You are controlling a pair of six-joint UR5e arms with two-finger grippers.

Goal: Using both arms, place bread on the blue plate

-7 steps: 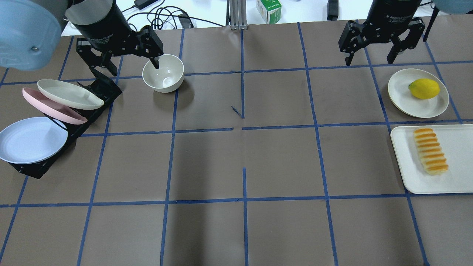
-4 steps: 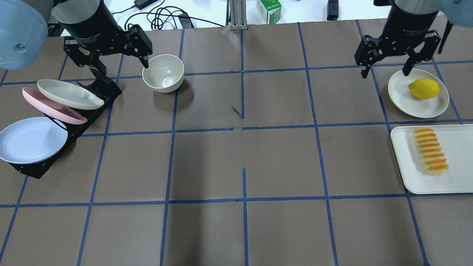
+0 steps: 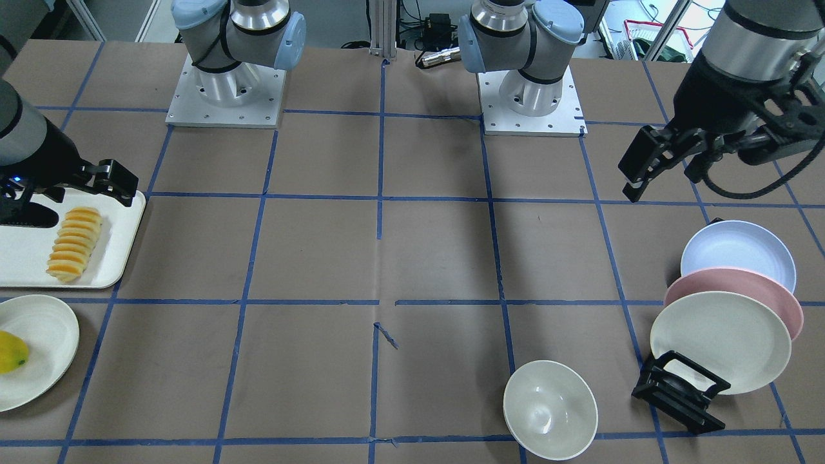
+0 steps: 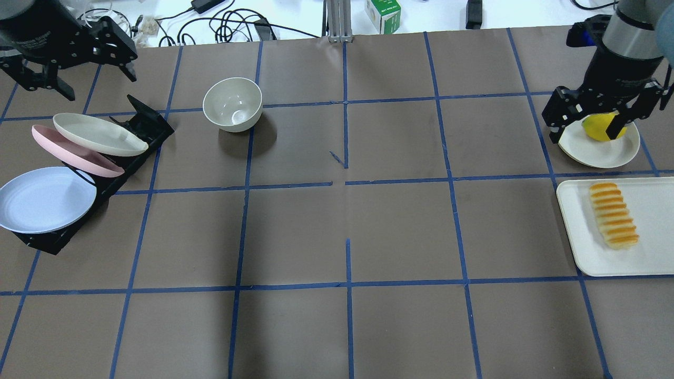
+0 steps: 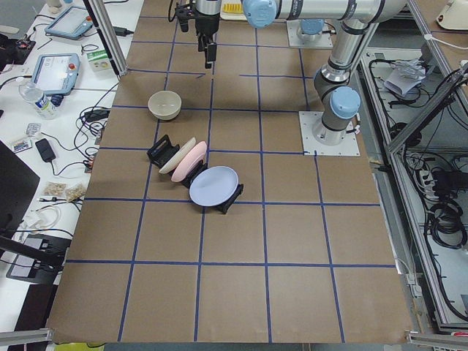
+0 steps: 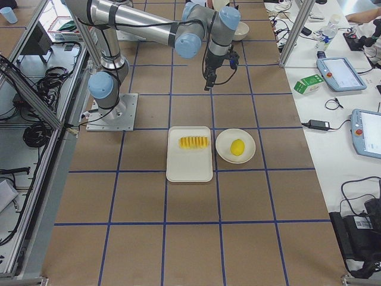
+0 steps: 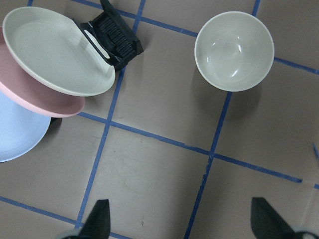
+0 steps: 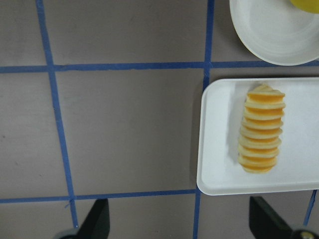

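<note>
In the front-facing view, the bread [image 3: 72, 243] is seen lying on a white tray [image 3: 19, 258], and the blue plate [image 3: 738, 251] is propped in a black rack [image 3: 680, 393] beside a pink plate [image 3: 741, 290]. From overhead, the left hand [image 4: 97, 84] is held spread beyond the rack, and the right hand [image 4: 582, 136] spread near a yellow fruit [image 4: 597, 129]. In the right wrist view, the bread is shown on the tray, below a cream plate [image 8: 271, 30].
</note>
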